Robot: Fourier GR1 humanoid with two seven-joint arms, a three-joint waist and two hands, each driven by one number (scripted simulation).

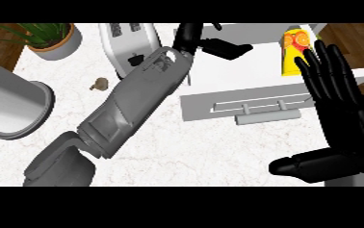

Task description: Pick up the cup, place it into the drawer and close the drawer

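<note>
Found the left grey forearm stretched on a diagonal from the near left corner of the white marbled table toward its far edge, ending in the black left hand just beside the white boxy toaster. Could not tell whether that hand was shut on anything, since it showed only as a dark mass over the far end of the white drawer unit. Saw the yellow cup in plain view in the open drawer by the right hand, but could not say which way its long axis ran.

Noted the black right hand resting at the right edge, spread flat with fingers up and holding nothing. Placed the drawer's pale front with its bar handle facing the near edge, between the two hands. Could not tell from above how far out the drawer stood.

Judged the right hand the one nearer the cup, and also the nearer to the handle, just to the handle's right.

Also marked a potted green plant at the far left corner.
</note>
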